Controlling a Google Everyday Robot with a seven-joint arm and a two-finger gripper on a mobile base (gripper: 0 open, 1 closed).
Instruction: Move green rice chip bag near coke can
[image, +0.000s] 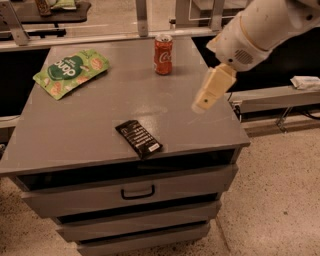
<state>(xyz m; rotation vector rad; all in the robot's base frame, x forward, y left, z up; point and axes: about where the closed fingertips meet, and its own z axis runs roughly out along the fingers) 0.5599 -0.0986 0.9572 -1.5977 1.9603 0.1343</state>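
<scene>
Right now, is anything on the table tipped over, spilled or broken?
Nothing stands out. The coke can stands upright at the back of the table, the green rice chip bag lies flat at the back left corner, and the black wrapper bar lies flat near the front. The gripper hovers above its right side.

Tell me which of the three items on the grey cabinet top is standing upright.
The small red coke can at the back edge; the light-green rice chip bag and black wrapper bar lie flat. The gripper hovers near the right edge.
</scene>
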